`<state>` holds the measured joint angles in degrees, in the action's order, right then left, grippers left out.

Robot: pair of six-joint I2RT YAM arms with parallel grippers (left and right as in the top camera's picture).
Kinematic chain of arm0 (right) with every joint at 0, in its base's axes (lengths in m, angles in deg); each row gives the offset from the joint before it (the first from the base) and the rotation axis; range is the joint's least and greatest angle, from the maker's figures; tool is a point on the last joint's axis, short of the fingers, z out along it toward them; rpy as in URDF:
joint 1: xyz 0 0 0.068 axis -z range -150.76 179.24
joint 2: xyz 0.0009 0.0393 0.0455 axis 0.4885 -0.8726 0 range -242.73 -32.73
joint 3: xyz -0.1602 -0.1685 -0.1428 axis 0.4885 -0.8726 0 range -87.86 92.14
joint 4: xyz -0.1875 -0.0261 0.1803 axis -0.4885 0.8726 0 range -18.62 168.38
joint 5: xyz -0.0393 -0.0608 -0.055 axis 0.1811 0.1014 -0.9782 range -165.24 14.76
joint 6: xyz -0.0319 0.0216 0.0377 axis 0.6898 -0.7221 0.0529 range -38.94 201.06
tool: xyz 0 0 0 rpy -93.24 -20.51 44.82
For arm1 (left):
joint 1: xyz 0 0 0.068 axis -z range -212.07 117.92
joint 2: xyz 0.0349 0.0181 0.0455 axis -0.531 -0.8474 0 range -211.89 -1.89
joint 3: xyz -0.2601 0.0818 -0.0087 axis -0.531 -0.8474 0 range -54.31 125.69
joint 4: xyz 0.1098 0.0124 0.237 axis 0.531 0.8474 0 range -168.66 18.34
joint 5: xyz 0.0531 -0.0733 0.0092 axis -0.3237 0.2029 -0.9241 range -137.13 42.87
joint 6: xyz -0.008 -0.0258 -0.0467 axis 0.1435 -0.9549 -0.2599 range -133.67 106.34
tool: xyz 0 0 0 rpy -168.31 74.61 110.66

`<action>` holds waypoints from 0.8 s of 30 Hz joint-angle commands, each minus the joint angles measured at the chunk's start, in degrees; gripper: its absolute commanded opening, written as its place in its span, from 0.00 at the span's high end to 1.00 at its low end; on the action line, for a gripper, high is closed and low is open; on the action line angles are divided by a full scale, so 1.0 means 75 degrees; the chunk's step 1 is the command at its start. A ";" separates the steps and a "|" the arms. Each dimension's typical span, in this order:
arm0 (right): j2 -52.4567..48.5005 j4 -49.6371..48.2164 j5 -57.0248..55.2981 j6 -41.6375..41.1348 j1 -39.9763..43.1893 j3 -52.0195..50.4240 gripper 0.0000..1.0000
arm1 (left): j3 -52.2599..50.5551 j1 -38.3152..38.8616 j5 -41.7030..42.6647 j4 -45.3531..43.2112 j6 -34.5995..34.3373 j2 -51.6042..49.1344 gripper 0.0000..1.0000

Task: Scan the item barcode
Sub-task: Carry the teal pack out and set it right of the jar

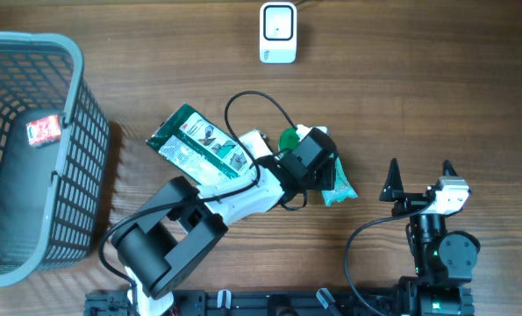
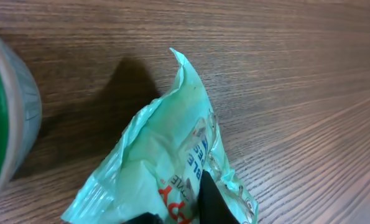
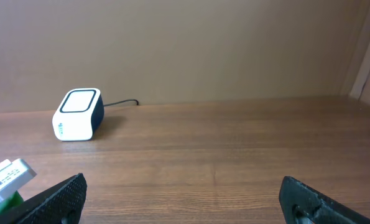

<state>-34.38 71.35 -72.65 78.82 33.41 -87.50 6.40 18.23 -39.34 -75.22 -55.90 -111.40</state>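
Pouch (image 2: 166, 155), mint-green and crinkled, is pinched at one edge between the dark fingers (image 2: 212, 199) of the left hand (image 1: 328, 180), whose jaws are closed down narrow on the film. In the overhead view it sits right of the table's middle, mostly hidden under that hand, with one corner poking out toward the right arm. Whether it rests on the table (image 1: 436, 79) or hangs just above it I cannot tell. The left wrist view shows printed lettering on the side facing the camera, too creased to read. Scanner (image 1: 277, 33), a small white box with a dark-rimmed face and a cable, stands at the far edge, well apart from the pouch. Just beside the left hand, on its far side, is a tub (image 1: 289, 139) with a green lid. Next to that a green-and-white packet (image 1: 197, 145) lies flat, partly under the left arm. Basket (image 1: 32, 158), grey and slatted, stands at the left edge with a small red pack (image 1: 44, 130) inside. The right hand (image 1: 418, 167) hovers near the front right corner, jaws spread wide and holding nothing. Its wrist view has the scanner off to the left.
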 commanded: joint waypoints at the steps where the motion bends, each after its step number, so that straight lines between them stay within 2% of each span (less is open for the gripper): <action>1: 0.0032 -0.0015 0.0061 0.0082 -0.0012 -0.0009 0.00 | 0.0047 0.0058 0.0388 0.0064 -0.0233 0.0035 0.68; 3: 0.0032 -0.0015 0.0061 0.0082 -0.0012 -0.0009 0.00 | 0.0050 0.0117 0.0495 0.0093 -0.0230 0.0131 0.52; 5: 0.0032 -0.0015 0.0061 0.0082 -0.0012 -0.0009 0.00 | 0.0055 0.0184 0.0460 0.0291 -0.0227 0.0493 0.16; 6: 0.0032 -0.0015 0.0061 0.0079 -0.0012 -0.0009 0.00 | 0.0058 0.0189 0.0420 0.0425 -0.0230 0.0705 0.04; 7: 0.0032 -0.0015 0.0061 0.0082 -0.0012 -0.0009 0.00 | 0.0061 0.0187 0.0306 0.0600 -0.0233 0.0979 0.00; 12: 0.0032 -0.0015 0.0061 0.0079 -0.0012 -0.0009 0.00 | 0.0067 0.0187 -0.0487 0.1600 -0.0227 0.2652 0.00; 15: 0.0032 -0.0015 0.0061 0.0082 -0.0012 -0.0009 0.00 | 0.0067 0.0143 -0.2215 0.2116 -0.0195 0.3841 0.00; 17: 0.0032 -0.0015 0.0061 0.0079 -0.0012 -0.0009 0.00 | 0.0067 0.0085 -0.4322 0.2425 0.0012 0.4497 0.00; 18: 0.0032 -0.0015 0.0061 0.0079 -0.0012 -0.0009 0.00 | 0.0067 0.0003 -0.6050 0.2422 0.0458 0.4931 0.00; 21: 0.0032 -0.0015 0.0061 0.0079 -0.0012 -0.0009 0.00 | 0.0067 -0.0446 -0.9783 0.1781 0.0901 0.5683 0.00; 23: 0.0032 -0.0015 0.0061 0.0076 -0.0012 -0.0009 0.00 | 0.0067 -0.1236 -1.1412 0.0545 0.1434 0.6079 0.00; 24: 0.0032 -0.0015 0.0061 0.0079 -0.0012 -0.0009 0.00 | 0.0067 -0.1909 -1.1505 -0.0137 0.1845 0.6304 0.00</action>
<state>-34.38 71.37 -72.65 78.82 33.41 -87.50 6.38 12.24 -105.83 -69.16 -49.67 -68.02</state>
